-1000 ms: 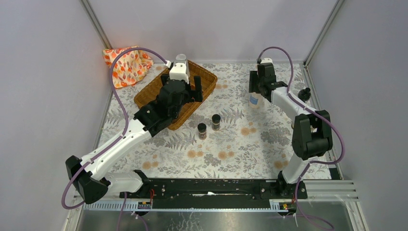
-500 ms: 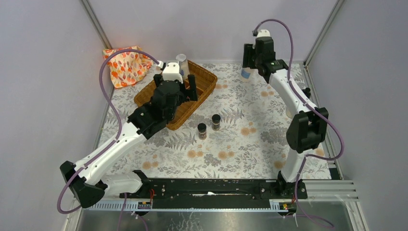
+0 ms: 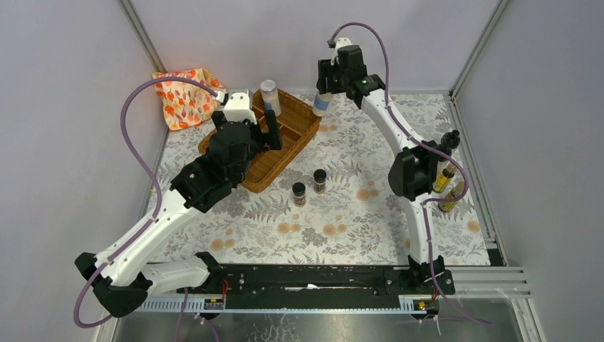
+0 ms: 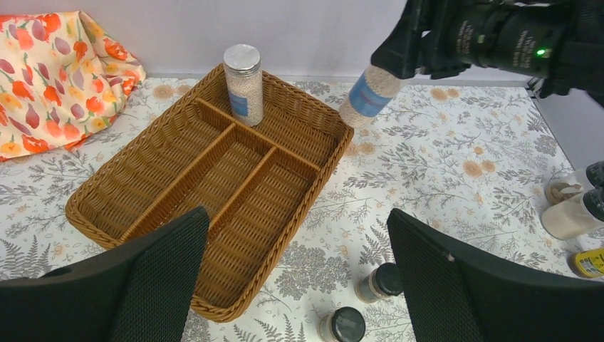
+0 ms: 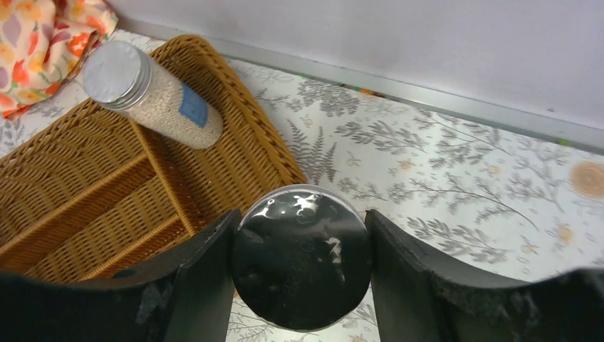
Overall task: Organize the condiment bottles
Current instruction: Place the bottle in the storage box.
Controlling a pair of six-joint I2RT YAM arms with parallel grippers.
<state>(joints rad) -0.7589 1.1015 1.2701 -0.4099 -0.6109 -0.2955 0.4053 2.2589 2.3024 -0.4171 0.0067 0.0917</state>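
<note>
Right claw (image 5: 299, 265) swung jar (image 4: 367, 94) left, near tray (image 4: 265, 208).

Plain pale grey walls (image 3: 71, 142) enclose a leaf-patterned table (image 3: 356, 214), metal corner posts (image 3: 147, 43) rising at the back

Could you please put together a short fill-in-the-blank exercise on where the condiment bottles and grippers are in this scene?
1. The right gripper is shut on a white-filled jar with a ___ label.
2. The other silver-lidded jar stands ___ inside the wicker tray.
3. ___ black-capped spice jars stand on the table beside the tray.
4. The left gripper hangs ___ and empty above the tray.
Missing words: blue; upright; two; open.
</note>
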